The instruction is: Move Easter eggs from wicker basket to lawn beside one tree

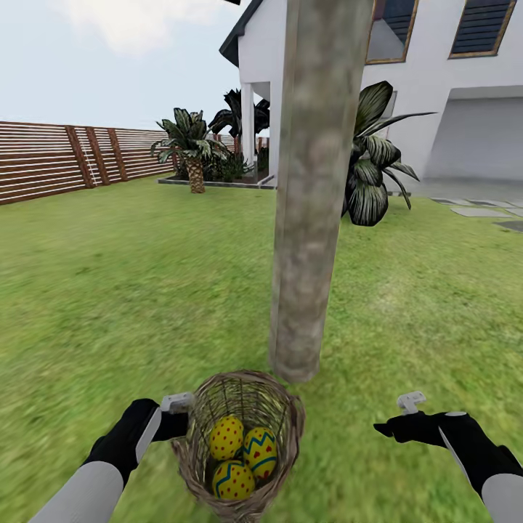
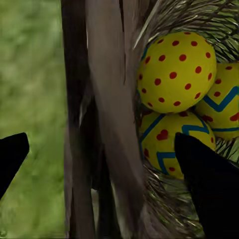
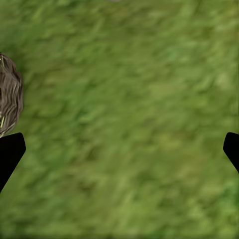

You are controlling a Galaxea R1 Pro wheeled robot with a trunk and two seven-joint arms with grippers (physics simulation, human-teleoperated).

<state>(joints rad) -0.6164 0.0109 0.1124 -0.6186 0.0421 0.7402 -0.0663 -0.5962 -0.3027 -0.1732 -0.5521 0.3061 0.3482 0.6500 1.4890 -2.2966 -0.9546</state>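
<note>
Three Easter eggs (image 1: 242, 454) sit inside one wicker basket (image 1: 287, 428) on the lawn (image 1: 109, 290), close in front. The left gripper (image 2: 107, 164) has its two fingers spread, one on each side of the basket wall. The right gripper (image 1: 396, 421) hangs spread wide over grass, holding nothing. Just behind the basket stands one tree (image 1: 309, 218) trunk. Far off stand a palm (image 1: 190, 149), a fence (image 1: 65, 156) and a house (image 1: 436, 87).

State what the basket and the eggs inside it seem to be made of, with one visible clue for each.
Basket: woven wicker or dried twigs, matt brown; thin crossing strands with gaps show in its wall.
Eggs: smooth, hard-looking shells, painted yellow with red dots and blue zigzags; whether plastic, wood or real shell cannot be told.
</note>
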